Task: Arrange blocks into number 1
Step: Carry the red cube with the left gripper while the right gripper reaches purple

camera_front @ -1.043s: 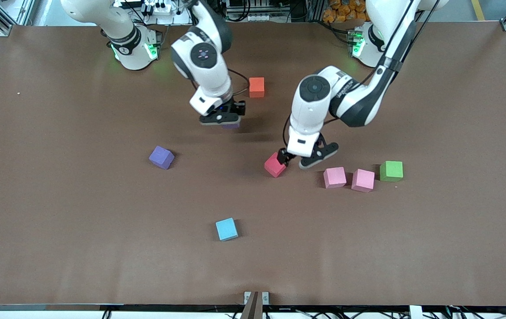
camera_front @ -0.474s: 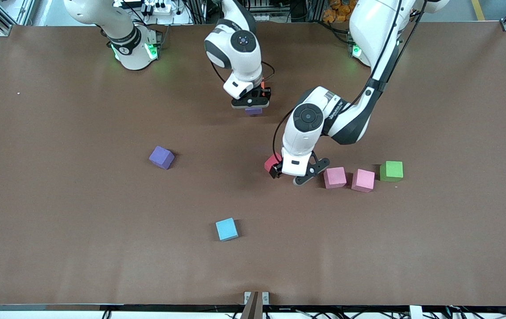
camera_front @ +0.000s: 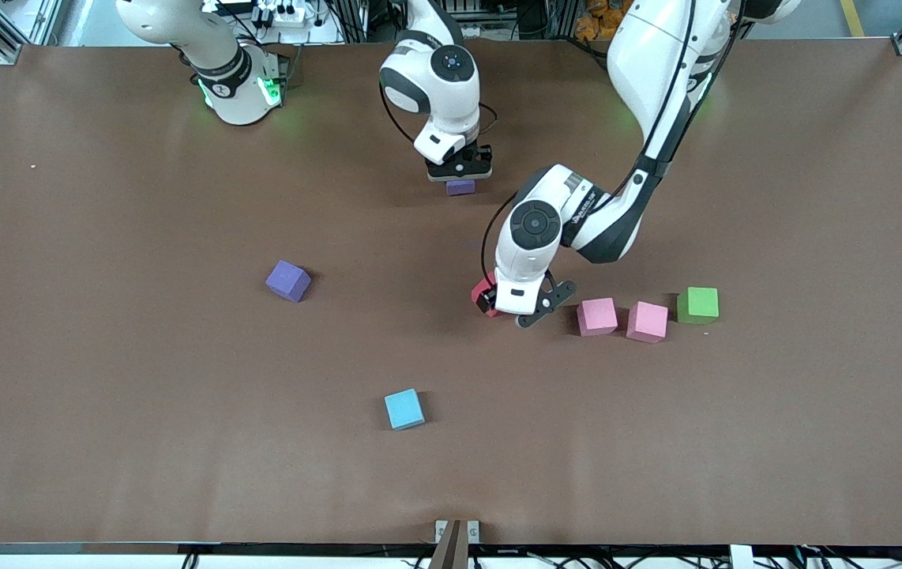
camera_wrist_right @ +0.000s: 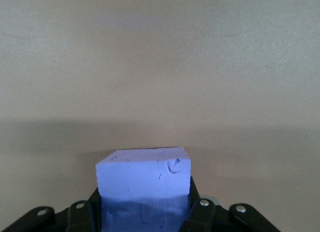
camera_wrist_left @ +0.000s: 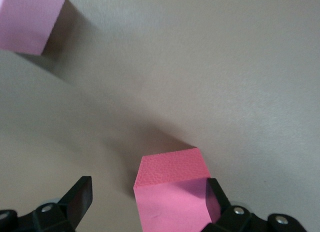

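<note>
Right gripper pinches a purple cube between its closed fingers, low over the brown table well toward the robots' bases from the red cube. Left gripper stands with fingers spread wide around that red cube, one fingertip touching its side. Relative to the red cube, a second purple cube lies toward the right arm's end, two pink cubes and a green cube toward the left arm's end, and a light-blue cube nearer the front camera.
</note>
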`<state>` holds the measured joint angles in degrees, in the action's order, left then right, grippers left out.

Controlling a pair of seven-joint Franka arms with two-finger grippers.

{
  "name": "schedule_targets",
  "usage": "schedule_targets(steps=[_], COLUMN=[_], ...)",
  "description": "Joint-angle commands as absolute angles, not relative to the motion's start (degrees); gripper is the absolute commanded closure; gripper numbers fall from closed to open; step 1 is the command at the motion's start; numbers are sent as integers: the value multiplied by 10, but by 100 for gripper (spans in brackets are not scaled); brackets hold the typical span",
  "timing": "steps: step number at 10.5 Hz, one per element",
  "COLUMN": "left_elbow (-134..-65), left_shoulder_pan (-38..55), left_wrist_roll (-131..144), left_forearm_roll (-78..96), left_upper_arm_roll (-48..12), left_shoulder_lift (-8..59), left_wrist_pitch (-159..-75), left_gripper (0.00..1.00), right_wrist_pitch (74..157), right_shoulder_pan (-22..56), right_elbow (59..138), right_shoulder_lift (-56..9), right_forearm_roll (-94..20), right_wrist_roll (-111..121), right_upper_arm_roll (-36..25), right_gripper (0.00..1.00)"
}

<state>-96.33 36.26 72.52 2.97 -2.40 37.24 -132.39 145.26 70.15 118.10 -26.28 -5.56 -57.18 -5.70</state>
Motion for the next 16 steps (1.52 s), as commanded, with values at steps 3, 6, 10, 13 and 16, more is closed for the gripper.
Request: schedule_targets(steps=[3, 6, 10, 13, 16], left_elbow=[-953, -934, -925, -924, -916], left_shoulder_pan=[389, 389, 390, 397, 408], left_wrist_roll=[725, 714, 714, 713, 710], left_forearm_roll=[68, 69, 69, 80, 80], left_upper_arm_roll=[0, 6, 8, 8, 8], left_shoulder_lift=[380, 376, 385, 399, 415], left_wrist_pitch=[-1316, -1315, -1316, -1320, -1324], left_gripper=[0, 0, 0, 0, 55], right_wrist_pitch=[1457, 1455, 1448, 1424, 1401], right_shoulder_pan=[714, 679, 559, 434, 291], right_elbow=[1171, 1193, 1294, 1324, 1323], right_shoulder_lift=[-278, -231, -102, -51, -36], right_forearm_roll=[-40, -40, -25, -7, -5], right_wrist_roll=[-595, -599, -587, -564, -563], right_upper_arm_roll=[-60, -51, -13, 29, 41], right_gripper=[1, 0, 0, 0, 0])
